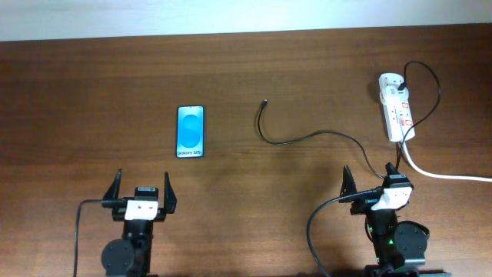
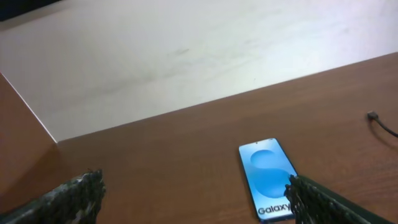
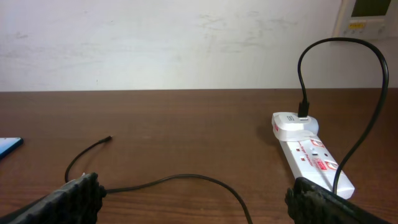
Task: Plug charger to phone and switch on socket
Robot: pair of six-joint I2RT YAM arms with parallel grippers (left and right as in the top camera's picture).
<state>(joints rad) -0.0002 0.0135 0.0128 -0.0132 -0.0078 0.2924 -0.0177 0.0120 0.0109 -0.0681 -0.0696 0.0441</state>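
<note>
Left gripper [image 1: 143, 178]: jaws wide apart, empty, touching nothing.
Right gripper [image 1: 368, 175]: jaws wide apart, empty.
Room: bare brown wooden table [image 1: 77, 100] around Left gripper; cable and power strip close by Right gripper.
Slim blue-screened black smartphone [image 1: 191, 131]: lies flat ahead of Left gripper, long axis front-to-back, text end nearest the robot.
Thin black charger cable [image 1: 307, 137]: tip free, right of the smartphone, well apart.
White power strip [image 1: 395, 108]: far right.
</note>
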